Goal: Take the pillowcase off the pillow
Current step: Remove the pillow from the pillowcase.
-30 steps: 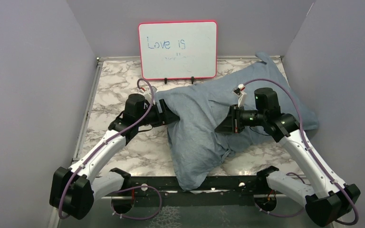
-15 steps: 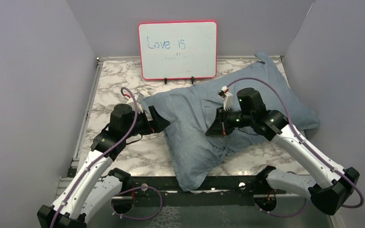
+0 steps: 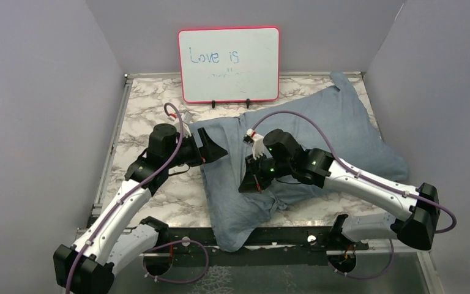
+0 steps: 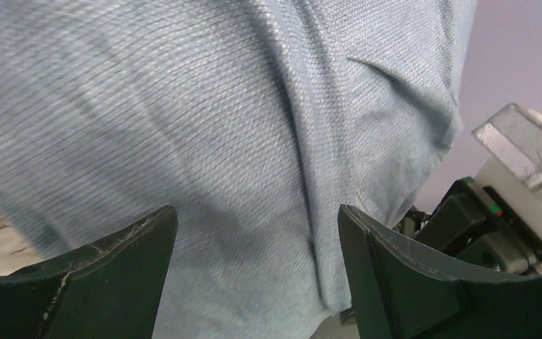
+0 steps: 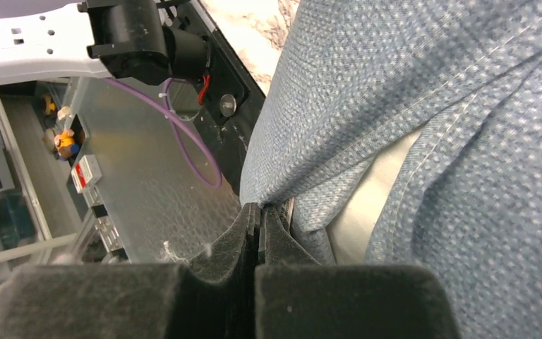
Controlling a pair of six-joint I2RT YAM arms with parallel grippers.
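One pillowcase (image 3: 324,128), blue-grey, lies heaped across the right half of the marble table (image 3: 147,104), one corner hanging over the near edge. One whiteboard (image 3: 229,64) stands behind it.

My left gripper (image 4: 254,219): jaws spread wide, cloth filling the gap, no grip.

My right gripper (image 5: 257,212): clamped on a pillowcase fold.

Only the right wrist view shows the pillow (image 5: 367,205), one white sliver inside the hem.

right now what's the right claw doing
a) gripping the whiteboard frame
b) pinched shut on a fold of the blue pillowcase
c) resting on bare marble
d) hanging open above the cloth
b: in the right wrist view the right claw is shut on a fold of the pillowcase, with a strip of the white pillow showing beside it.
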